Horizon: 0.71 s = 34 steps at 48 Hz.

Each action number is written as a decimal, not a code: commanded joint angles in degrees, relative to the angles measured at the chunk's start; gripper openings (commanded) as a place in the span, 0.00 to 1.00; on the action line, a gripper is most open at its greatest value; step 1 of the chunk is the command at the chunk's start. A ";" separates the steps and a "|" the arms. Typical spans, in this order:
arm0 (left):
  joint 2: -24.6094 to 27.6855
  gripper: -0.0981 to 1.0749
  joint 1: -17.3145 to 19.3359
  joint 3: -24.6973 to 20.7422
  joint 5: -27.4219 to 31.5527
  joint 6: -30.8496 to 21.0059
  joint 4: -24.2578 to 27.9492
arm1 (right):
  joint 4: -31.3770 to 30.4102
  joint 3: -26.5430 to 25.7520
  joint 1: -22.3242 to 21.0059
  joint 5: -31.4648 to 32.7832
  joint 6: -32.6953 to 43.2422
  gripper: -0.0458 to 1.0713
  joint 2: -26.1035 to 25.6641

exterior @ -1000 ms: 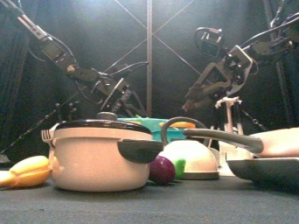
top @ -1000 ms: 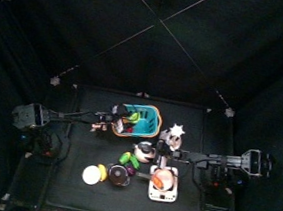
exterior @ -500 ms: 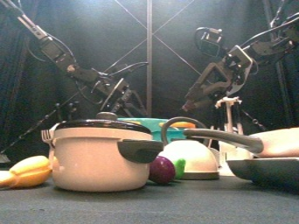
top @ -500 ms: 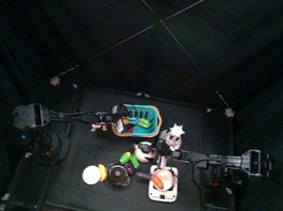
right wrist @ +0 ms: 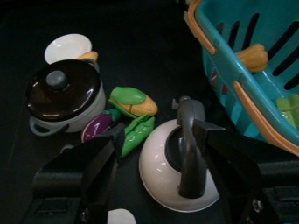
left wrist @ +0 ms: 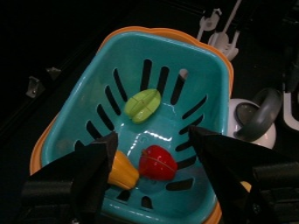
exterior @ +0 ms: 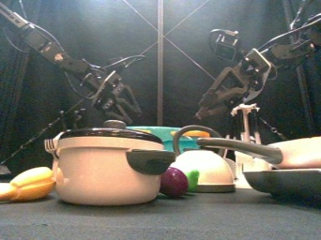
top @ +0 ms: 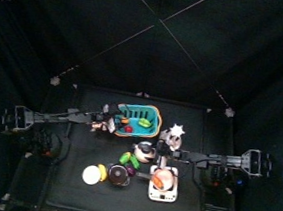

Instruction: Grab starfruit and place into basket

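Note:
The starfruit [left wrist: 143, 103], small and yellow-green, lies on the floor of the blue-teal slatted basket [left wrist: 82, 87] with an orange rim. Beside it in the basket are a red toy [left wrist: 158, 161] and an orange toy [left wrist: 122, 172]. My left gripper [left wrist: 152, 140] hangs open and empty above the basket's inside. In the top view it hovers at the left edge [top: 102, 125] of the basket [top: 154, 113]. My right gripper [right wrist: 158, 136] is open and empty over a white kettle [right wrist: 176, 166], apart from the basket [right wrist: 251, 74].
Near the front stand a white pot with a black lid [right wrist: 59, 92], a corn cob [right wrist: 132, 101], a pea pod [right wrist: 135, 133] and a purple eggplant [right wrist: 96, 128]. A white spiky object [top: 176, 132] sits right of the basket. A pan [exterior: 295, 178] lies front right.
My left arm has lifted and drawn back a little to the left, away from the basket's middle. The right arm has not moved.

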 commanded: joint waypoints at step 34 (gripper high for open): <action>-4.31 0.92 0.44 3.43 -1.49 0.26 0.88 | 0.00 -1.05 0.00 -0.26 -0.18 0.89 -0.53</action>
